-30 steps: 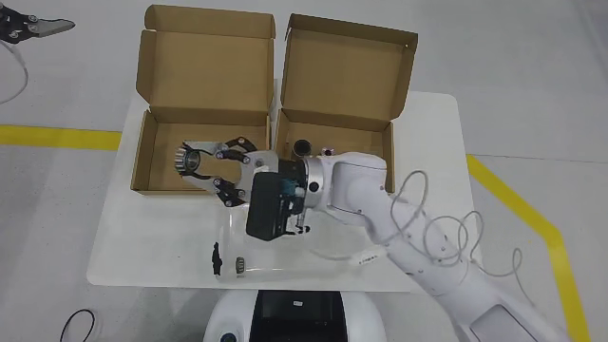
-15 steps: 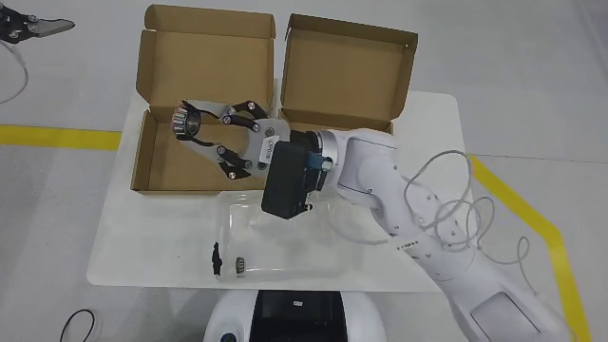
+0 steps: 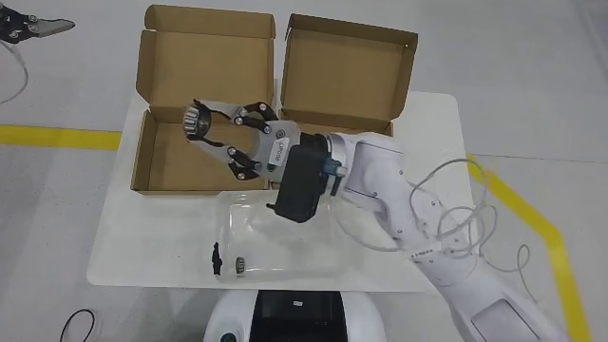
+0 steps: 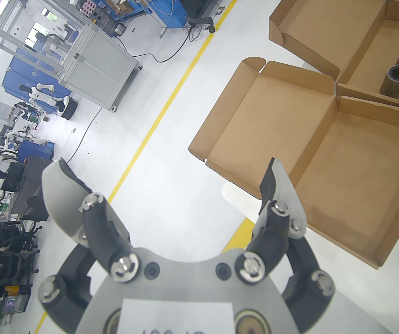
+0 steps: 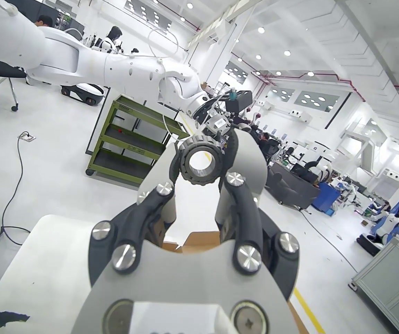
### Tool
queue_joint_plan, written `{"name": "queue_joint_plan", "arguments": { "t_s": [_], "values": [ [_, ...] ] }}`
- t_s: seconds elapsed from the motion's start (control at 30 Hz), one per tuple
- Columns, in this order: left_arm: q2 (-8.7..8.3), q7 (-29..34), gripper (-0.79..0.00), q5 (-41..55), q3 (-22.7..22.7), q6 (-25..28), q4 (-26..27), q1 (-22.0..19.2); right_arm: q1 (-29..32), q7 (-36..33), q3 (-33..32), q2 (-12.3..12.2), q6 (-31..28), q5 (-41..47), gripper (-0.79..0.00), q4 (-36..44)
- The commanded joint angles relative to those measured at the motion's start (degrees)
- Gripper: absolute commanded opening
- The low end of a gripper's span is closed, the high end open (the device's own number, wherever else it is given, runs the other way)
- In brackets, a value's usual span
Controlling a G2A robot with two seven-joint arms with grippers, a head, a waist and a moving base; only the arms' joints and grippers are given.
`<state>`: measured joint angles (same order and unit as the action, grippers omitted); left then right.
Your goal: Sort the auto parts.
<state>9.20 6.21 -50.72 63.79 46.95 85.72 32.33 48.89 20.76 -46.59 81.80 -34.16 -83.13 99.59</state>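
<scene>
Table, far-left corner: right gripper fingers clamp ring above box; lower before releasing. Left gripper fingers apart.

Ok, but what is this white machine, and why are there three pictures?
It is a robot with two arms. One picture looks down from a camera above its arms. The other two come from cameras on its wrists. On the white table stand two open cardboard boxes. One box has two metal cylinders in it. At the table's front lies a clear tray with small parts. The right gripper is pinching a toothed metal ring above the other box. The left gripper is open and holds nothing, out beside the table.
</scene>
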Motion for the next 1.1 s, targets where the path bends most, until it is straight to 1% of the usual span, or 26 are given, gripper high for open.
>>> {"name": "queue_joint_plan", "arguments": {
  "t_s": [0.0,0.27,0.43,0.6,0.77,0.87,1.07],
  "values": [
    [0.0,0.0,0.0,0.0,0.0,0.0,0.0,0.0,0.58,-0.69,0.39,0.01,-0.14,-0.19,-0.785,-0.56],
    [0.0,0.0,0.0,0.0,0.0,0.0,0.0,0.0,4.09,-0.81,1.39,-0.07,0.57,-0.71,-0.785,-5.43],
    [0.0,0.0,0.0,0.0,0.0,0.0,0.0,0.0,5.95,-4.24,1.99,-0.04,1.46,-0.29,-0.785,-8.95],
    [0.0,0.0,0.0,0.0,0.0,0.0,0.0,0.0,6.53,-7.87,3.22,0.39,1.47,1.82,-0.785,-13.6],
    [0.0,0.0,0.0,0.0,0.0,0.0,0.0,0.0,4.68,-10.69,5.3,1.52,0.99,4.83,-0.785,-20.22],
    [0.0,0.0,0.0,0.0,0.0,0.0,0.0,0.0,2.58,-13.66,7.01,2.59,1.56,6.35,-0.785,-24.14],
    [0.0,0.0,0.0,0.0,0.0,0.0,0.0,0.0,-2.68,-24.04,11.49,5.63,4.08,9.22,-0.785,-30.33]
  ]
}}
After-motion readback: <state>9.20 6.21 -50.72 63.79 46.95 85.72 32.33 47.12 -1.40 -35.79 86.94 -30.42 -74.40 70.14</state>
